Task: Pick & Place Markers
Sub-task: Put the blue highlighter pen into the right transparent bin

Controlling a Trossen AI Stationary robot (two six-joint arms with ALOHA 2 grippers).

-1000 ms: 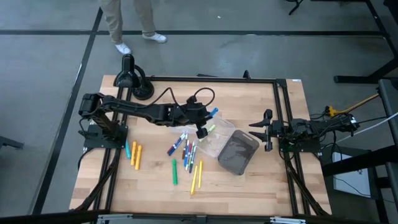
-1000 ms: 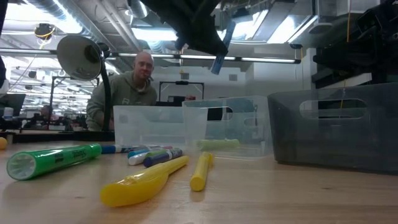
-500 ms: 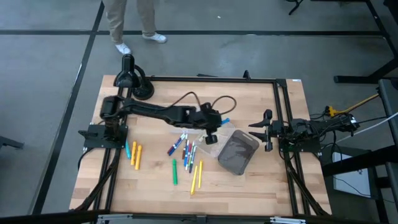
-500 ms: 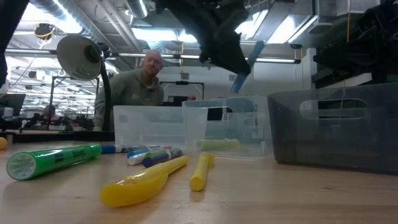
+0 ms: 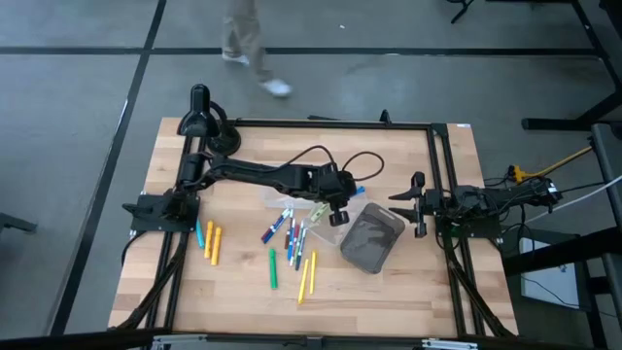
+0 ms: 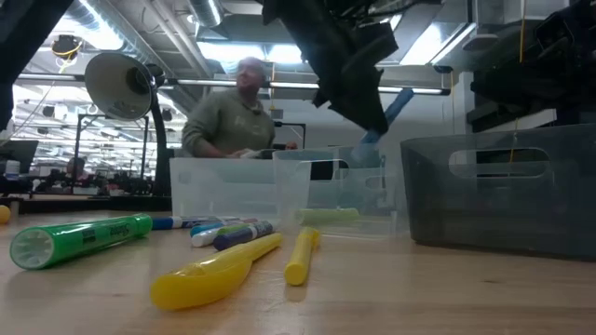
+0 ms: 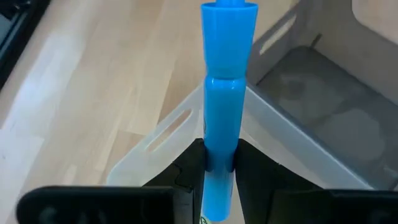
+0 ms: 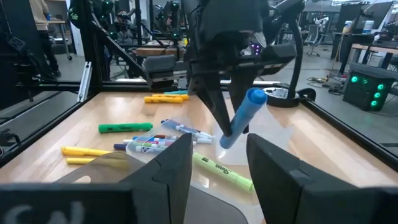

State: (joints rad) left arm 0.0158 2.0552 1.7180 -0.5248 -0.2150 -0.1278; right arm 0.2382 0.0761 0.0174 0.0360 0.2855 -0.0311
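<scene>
Left gripper [image 5: 342, 197]: reached out over the middle of the table, above the clear trays; fingers pinched on a blue marker [image 7: 222, 118], gripping its barrel near the lower end. Low view has it hanging above the tray rims [image 6: 358, 88].
Blue marker: held clear of the table, tilted, cap end angled up and away from the fingers [image 8: 244, 116]; in the left wrist view it points over the tray corner toward the grey bin.
Right gripper [image 5: 416, 204]: parked at the right edge of the table, just beside the grey bin; fingers [image 8: 169, 167] part open, nothing between them.
Grey bin [image 5: 371, 238]: dark, rectangular, right of centre, turned at an angle; inside looks bare in the left wrist view [image 7: 311, 106].
Clear trays [image 6: 237, 181]: two see-through ones side by side, between the loose markers and the bin; a pale yellow-green marker [image 8: 222, 170] lies in or against one, cannot tell which.
Loose markers, centre: a cluster of blue, red and white ones [image 5: 287, 228] lying on the wood just left of the trays.
Loose markers, left: one blue and two orange [image 5: 209, 238], near the left arm's base.
Loose markers, front: one green [image 5: 273, 267] and two yellow [image 5: 307, 275], well apart from the trays. Low view shows the green [image 6: 79, 238] and yellow [image 6: 219, 270] closest to the lens.
Table [image 5: 389, 292]: light wood, black frame rails.
Background: a person [image 6: 233, 116] past the table's far side; a desk lamp [image 6: 119, 86] at the far left corner.
</scene>
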